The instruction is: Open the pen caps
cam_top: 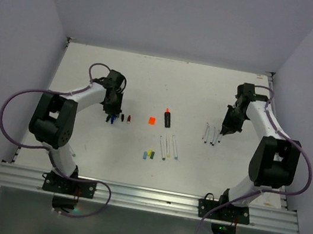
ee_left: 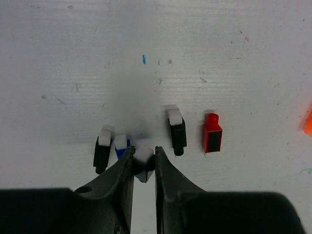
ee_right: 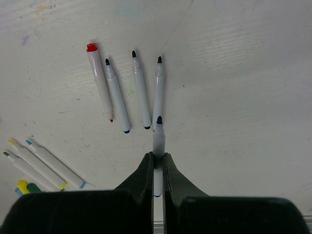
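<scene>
Tabletop (cam_top: pixel 150 80) lies bare ahead on both sides; left hand (ee_left: pixel 144 152) pinches a cap (ee_left: pixel 143 157), colour mostly hidden, near a red cap (ee_left: pixel 212 139); right hand (ee_right: pixel 158 158) clamps a white pen (ee_right: pixel 159 136), rear end visible.

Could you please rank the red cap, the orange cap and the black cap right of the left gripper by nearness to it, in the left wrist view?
1. Black cap, just right of the left gripper.
2. Red cap, farther right.
3. Orange cap, at the view's right edge.
</scene>
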Robot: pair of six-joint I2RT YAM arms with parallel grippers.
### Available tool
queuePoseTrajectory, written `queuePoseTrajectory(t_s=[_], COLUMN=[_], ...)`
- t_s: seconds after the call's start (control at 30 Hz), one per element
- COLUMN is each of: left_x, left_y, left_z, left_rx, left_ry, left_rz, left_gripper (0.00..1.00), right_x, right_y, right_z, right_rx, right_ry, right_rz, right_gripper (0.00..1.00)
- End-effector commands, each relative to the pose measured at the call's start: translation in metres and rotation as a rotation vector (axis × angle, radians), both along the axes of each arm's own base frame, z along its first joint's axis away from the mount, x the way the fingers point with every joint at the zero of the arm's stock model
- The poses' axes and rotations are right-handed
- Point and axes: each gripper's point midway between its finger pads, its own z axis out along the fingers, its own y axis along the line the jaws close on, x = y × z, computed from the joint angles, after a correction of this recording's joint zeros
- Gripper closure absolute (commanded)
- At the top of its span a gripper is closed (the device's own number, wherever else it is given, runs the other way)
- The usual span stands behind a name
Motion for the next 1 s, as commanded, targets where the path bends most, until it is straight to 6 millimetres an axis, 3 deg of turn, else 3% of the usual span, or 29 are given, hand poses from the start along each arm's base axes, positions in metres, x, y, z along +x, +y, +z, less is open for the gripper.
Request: queuePoseTrajectory(t_s=[0.0, 0.4, 0.43, 0.5, 0.67, 0.97], left_x=[0.019, 0.011, 0.012, 0.014, 0.013, 0.011], left_y=[-0.001, -0.004, -0.004, -0.004, -0.004, -0.001], left_z=[0.008, -0.010, -0.010, -0.010, -0.014, -0.013], left_rx=[0.011, -0.010, -0.011, -0.010, -0.009, 0.002], left_ry=[-0.061, -0.017, -0.017, -0.020, -0.011, -0.011], left_rz=[-0.022, 0.005, 0.006, 0.007, 0.010, 0.026], left_gripper=[1.00, 0.92, 0.92, 0.91, 0.78, 0.61], right_x=[0.015, 0.011, 0.011, 0.010, 0.004, 0.004], right_y=[-0.008, -0.020, -0.030, -0.033, -0.039, -0.030], right_z=[-0.006, -0.043, -0.045, -0.047, -0.056, -0.070], right_rx=[-0.030, -0.076, -0.082, -0.092, -0.098, -0.045], right_ry=[-0.035, 0.040, 0.047, 0.051, 0.076, 0.091], right_rz=[-0.015, -0.065, -0.095, -0.100, -0.101, -0.083], right_gripper=[1.00, 1.00, 1.00, 1.00, 1.00, 0.96])
